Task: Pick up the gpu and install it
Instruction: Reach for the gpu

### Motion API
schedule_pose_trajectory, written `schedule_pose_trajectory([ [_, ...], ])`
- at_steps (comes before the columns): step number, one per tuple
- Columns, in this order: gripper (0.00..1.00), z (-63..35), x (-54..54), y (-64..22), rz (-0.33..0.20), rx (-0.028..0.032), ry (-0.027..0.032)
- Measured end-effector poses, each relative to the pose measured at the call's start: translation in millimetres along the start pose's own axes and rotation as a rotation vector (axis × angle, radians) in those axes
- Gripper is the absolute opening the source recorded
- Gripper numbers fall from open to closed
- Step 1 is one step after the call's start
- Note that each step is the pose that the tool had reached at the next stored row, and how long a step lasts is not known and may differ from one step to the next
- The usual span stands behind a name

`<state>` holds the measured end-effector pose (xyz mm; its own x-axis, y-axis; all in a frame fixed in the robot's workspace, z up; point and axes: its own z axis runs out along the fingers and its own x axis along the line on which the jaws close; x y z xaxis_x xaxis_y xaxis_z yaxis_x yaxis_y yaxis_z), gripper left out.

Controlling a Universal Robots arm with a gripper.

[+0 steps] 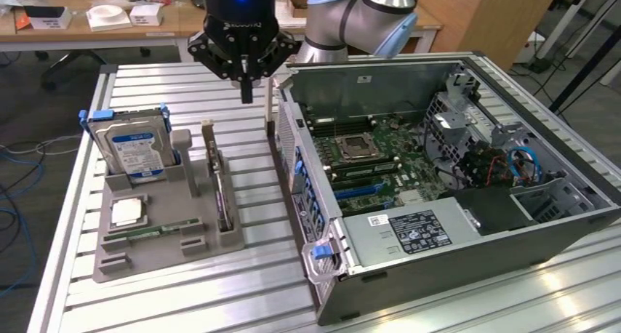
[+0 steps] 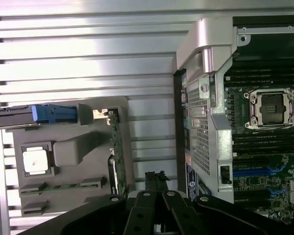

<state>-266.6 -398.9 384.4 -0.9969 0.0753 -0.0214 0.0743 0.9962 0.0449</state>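
Exterior view: gripper (image 1: 246, 97) hangs above the slatted table (image 1: 174, 297), over the gap between the grey holder (image 1: 145, 249) and the open computer case (image 1: 466, 275). Fingers (image 1: 246, 86) pressed together into a single dark prong pointing down, nothing between them, touching nothing. The gpu (image 1: 221, 191) stands on its long edge in a slot on the holder's side nearest the case - thin, dark, seen nearly edge-on, with a pale bracket end pointing away from the camera. It sits below the gripper and a little toward the camera, apart from it. Hard drive (image 1: 136, 147) with blue label stands upright in the holder at the exterior view's left; a processor chip (image 1: 126, 213) lies flat in front of it. Motherboard (image 1: 379, 166) exposed inside the case.

Wrist view: gripper (image 2: 156, 177) closed and empty, its tips over bare table between holder (image 2: 73, 147) and case (image 2: 206, 122). The gpu (image 2: 113, 156) shows as a narrow strip on edge along the holder's case-side rim - green-brown board edge with small components, near the fingertips but not in contact. Processor chip (image 2: 36, 161) and the hard drive's blue bracket (image 2: 54, 115) sit on the holder beyond it.
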Motion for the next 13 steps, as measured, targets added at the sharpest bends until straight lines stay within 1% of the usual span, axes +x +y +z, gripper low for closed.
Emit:
schedule_pose_trajectory([
  [13, 0.11, 0.2, 18.4, -1.4, 0.0, 0.0, 0.0],
])
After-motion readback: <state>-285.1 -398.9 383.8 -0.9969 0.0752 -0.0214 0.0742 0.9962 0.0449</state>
